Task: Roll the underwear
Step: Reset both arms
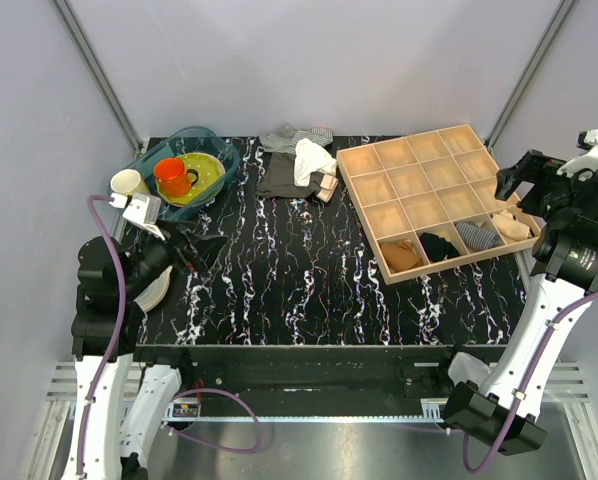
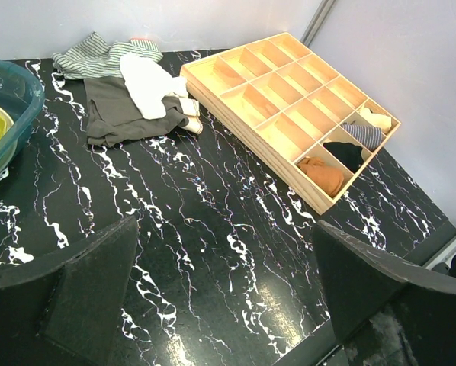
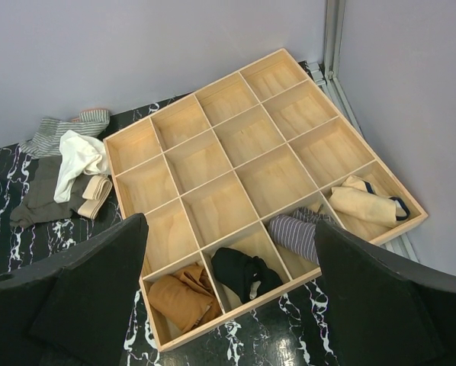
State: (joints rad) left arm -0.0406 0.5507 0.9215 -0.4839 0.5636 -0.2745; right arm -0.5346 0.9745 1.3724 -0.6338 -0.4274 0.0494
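Observation:
The underwear [image 3: 363,203] is a pale beige roll with thin dark edging. It lies in the near right corner compartment of the wooden tray [image 3: 236,319], and also shows in the top view [image 1: 512,227] and the left wrist view [image 2: 374,118]. My right gripper [image 3: 232,293] is open and empty, raised above the tray's near right side [image 1: 509,185]. My left gripper [image 2: 224,286] is open and empty over the bare black table, at the table's left in the top view [image 1: 184,255], far from the underwear.
The tray's near row also holds an orange-brown bundle [image 3: 184,299], a black roll [image 3: 247,273] and a striped roll [image 3: 300,232]. A clothes pile [image 1: 297,160] with a white cloth and a small beige folded piece [image 1: 326,187] lies at back centre. A blue basin [image 1: 184,172] with dishes stands back left.

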